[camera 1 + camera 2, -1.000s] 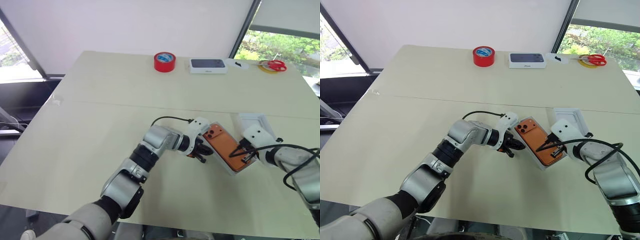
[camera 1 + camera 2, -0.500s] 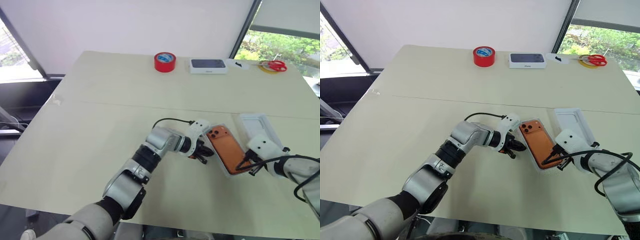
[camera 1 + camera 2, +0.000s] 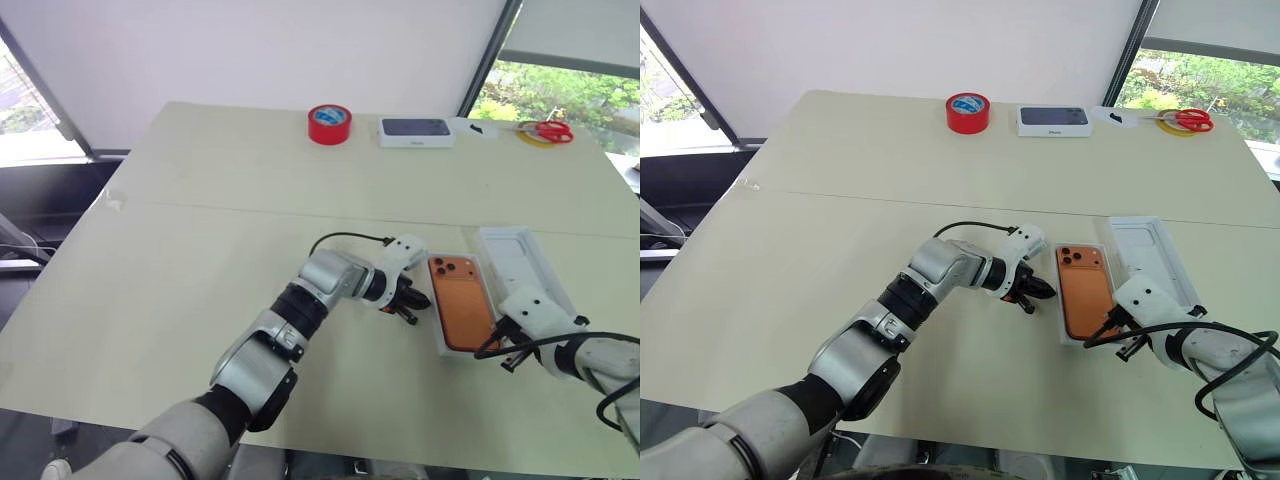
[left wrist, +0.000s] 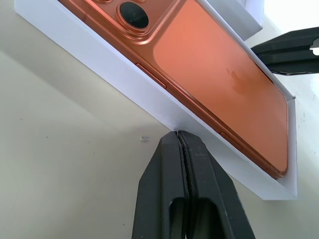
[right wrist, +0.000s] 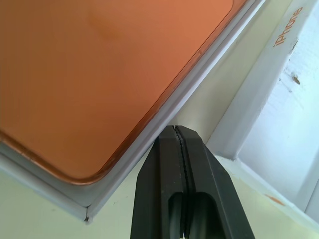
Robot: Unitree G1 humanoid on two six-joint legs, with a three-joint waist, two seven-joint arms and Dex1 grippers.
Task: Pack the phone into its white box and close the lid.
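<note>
Two pale cream bench (image 3: 200, 230) tops butt together under everything, and the shallow white-rimmed rectangular tray, the white box (image 3: 441, 322), serves as the landmark on the near one. Inside that white box lies the flat orange phone (image 3: 462, 302), back up, its black camera lenses at the far end. Just to the right of the white box, long sides almost touching, lies the shallow white lid (image 3: 521, 262), ridged inside facing up.

Left of the white box, the left hand (image 3: 411, 310) has its two black fingers pressed together, empty, with the tips at the box's left wall; in the left wrist view they meet that white wall. At the near right corner of the white box, the right hand (image 3: 508, 360) is likewise fully closed and holds nothing, its tips by the gap between box and lid in the right wrist view.

Far beyond the white box, along the bench's far edge, stand a red roll of tape (image 3: 329, 123), a white box with a dark-blue top (image 3: 415, 131) and red-handled scissors (image 3: 545, 130) on a yellow ring.

Much of the lid's near end is hidden behind the right wrist. Small print on the dark-topped box is too small to read. Orange lettering on the lid's side wall reads "iPhone" (image 5: 287, 26).
</note>
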